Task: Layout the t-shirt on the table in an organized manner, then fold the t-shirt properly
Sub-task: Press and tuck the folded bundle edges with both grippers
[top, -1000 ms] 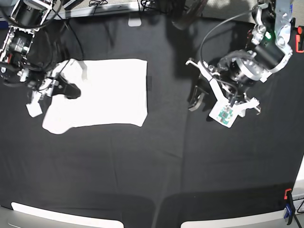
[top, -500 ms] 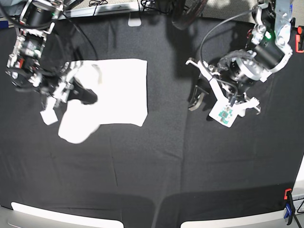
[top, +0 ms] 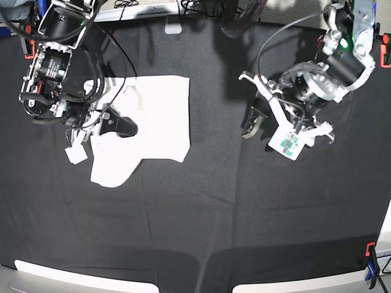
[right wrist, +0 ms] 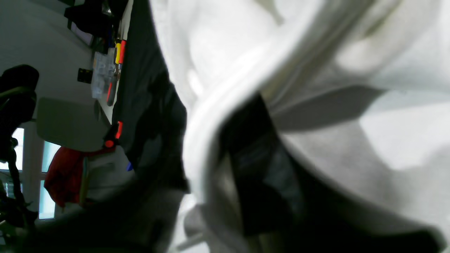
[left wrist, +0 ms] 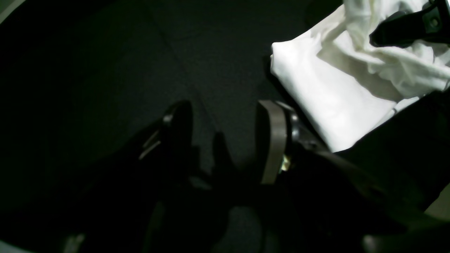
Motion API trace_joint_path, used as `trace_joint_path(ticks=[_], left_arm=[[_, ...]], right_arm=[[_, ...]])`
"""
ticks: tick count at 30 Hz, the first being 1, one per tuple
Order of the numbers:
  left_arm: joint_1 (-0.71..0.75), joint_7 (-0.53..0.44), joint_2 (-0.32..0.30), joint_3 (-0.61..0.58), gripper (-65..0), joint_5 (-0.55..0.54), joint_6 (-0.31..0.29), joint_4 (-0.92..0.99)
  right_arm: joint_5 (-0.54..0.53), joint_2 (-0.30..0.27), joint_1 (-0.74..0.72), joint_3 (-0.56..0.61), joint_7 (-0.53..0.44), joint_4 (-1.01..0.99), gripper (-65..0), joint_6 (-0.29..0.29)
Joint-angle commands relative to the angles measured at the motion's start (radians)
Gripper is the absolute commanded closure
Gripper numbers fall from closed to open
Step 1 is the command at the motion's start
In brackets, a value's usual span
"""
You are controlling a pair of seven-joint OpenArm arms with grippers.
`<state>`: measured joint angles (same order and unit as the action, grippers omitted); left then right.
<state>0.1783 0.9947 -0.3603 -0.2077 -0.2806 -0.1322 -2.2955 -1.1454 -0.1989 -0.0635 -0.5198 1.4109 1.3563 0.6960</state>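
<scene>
The t-shirt [top: 156,116] is plain white, no print visible. The table [top: 201,207] is matte black. A red clamp [top: 370,249] sits above a blue one [top: 370,273].

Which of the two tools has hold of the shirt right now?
The right tool, on the base view's left, shut on the t-shirt. The left tool hangs open over bare table, clear of the cloth.

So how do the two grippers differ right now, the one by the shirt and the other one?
The right gripper is shut on a lifted fold of the white t-shirt, pulling it across the garment; the left gripper holds nothing, its jaws apart. The right gripper works over the shirt, while the left gripper hangs above bare black table, well clear of the cloth. Both have dark fingers and belong to similar arms.
</scene>
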Motion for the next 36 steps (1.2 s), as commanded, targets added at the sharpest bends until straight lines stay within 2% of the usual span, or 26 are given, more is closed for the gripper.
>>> trace_joint_path(ticks=[1,3,10,15,20,25,30,33,36], left_arm=[[-0.010,-0.024,-0.003,0.004,-26.9,-0.002,0.002,-0.017],[-0.010,-0.024,-0.003,0.004,-26.9,-0.002,0.002,-0.017],[-0.010,-0.023,-0.003,0.004,-26.9,-0.002,0.002,-0.017],[-0.010,-0.023,-0.003,0.004,-26.9,-0.002,0.002,-0.017],[-0.010,-0.023,-0.003,0.004,-26.9,-0.002,0.002,-0.017],[-0.010,-0.023,-0.003,0.004,-26.9,-0.002,0.002,-0.017],[-0.010,-0.023,-0.003,0.004,-26.9,-0.002,0.002,-0.017],[-0.010,-0.023,-0.003,0.004,-26.9,-0.002,0.002,-0.017],[-0.010,-0.023,-0.003,0.004,-26.9,-0.002,0.002,-0.017]], right_arm=[[-0.036,-0.011,-0.016,-0.003,-0.015,0.032,-25.3,0.002],[-0.035,-0.011,-0.017,-0.003,-0.015,0.063,-29.3,0.002],[-0.030,-0.008,-0.016,-0.003,-0.015,0.238,-29.3,0.002],[-0.031,-0.005,0.000,-0.002,-0.015,0.246,-29.3,0.002],[-0.007,0.058,0.006,0.008,-0.015,0.246,-29.3,0.002],[0.000,0.143,0.040,0.135,-0.015,0.246,-29.2,0.002],[0.127,0.211,0.042,0.298,-0.015,0.246,-29.2,0.002],[0.153,0.224,0.038,0.354,-0.015,0.246,-29.2,0.002],[0.148,0.220,0.012,0.361,-0.015,0.250,-29.2,0.002]])
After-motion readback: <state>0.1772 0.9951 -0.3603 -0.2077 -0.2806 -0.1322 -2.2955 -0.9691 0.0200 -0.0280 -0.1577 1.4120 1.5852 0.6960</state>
